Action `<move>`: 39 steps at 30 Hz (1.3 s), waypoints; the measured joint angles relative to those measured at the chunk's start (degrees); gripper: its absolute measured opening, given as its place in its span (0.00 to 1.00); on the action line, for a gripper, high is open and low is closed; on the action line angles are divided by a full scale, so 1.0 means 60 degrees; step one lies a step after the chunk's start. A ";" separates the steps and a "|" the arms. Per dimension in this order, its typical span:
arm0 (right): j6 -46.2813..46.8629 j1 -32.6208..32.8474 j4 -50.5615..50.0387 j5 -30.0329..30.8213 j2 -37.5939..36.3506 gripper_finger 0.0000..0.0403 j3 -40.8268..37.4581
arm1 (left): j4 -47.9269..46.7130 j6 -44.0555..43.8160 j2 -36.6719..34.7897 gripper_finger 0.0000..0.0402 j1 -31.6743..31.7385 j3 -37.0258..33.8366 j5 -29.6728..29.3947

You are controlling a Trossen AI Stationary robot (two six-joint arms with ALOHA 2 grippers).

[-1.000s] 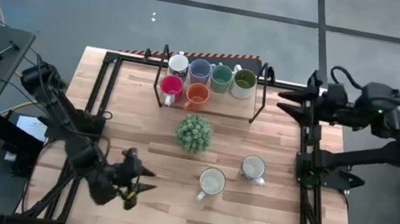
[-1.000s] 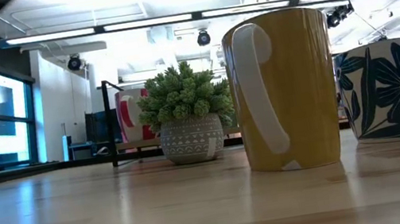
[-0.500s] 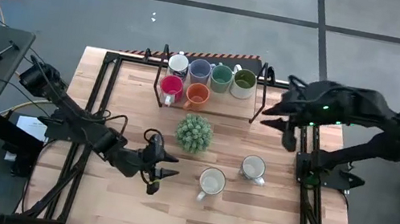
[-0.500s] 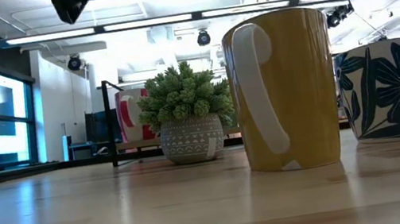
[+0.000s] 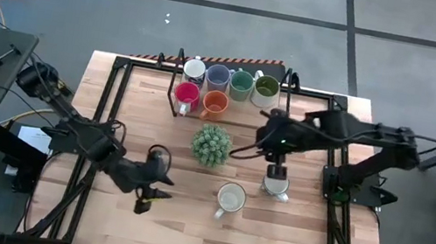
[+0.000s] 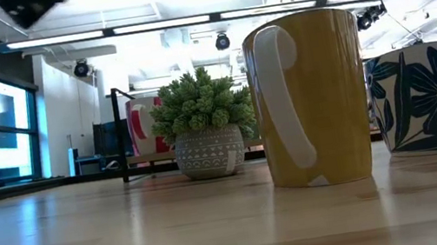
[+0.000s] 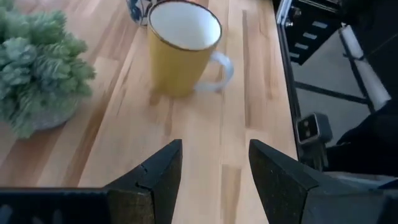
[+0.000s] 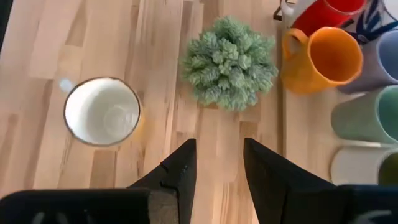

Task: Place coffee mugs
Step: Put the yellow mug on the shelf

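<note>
My left fingers (image 7: 211, 180) stand apart, empty, above the wooden tabletop (image 5: 173, 230) facing the yellow ceramic mug (image 7: 180, 46). My right fingers (image 8: 217, 168), also parted, hover near the plant (image 8: 230, 62). Six mugs, apparently, sit in the black rack (image 5: 174, 79).

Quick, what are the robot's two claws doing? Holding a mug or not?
Left gripper: open, holding nothing, facing the yellow mug.
Right gripper: open, holding nothing, above the table.

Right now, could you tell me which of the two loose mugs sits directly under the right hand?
The blue-flowered white mug, the one nearer the table's right edge; the yellow mug stands clear, beside it.
</note>
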 joint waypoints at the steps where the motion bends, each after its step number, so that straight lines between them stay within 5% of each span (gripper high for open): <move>1: 0.0013 0.0044 0.0109 -0.0001 0.0120 0.27 0.0000 | -0.0190 -0.0123 -0.0117 0.43 -0.0181 0.0000 -0.0146; 13: 0.0800 0.0364 0.1294 0.0095 0.1316 0.27 0.0000 | -0.1157 -0.1320 -0.1292 0.43 -0.2237 -0.1483 -0.1944; 39: 0.0997 0.1816 0.1263 0.0310 0.4049 0.27 -0.0812 | -0.0652 -0.1081 -0.2051 0.43 -0.2007 -0.1592 -0.2881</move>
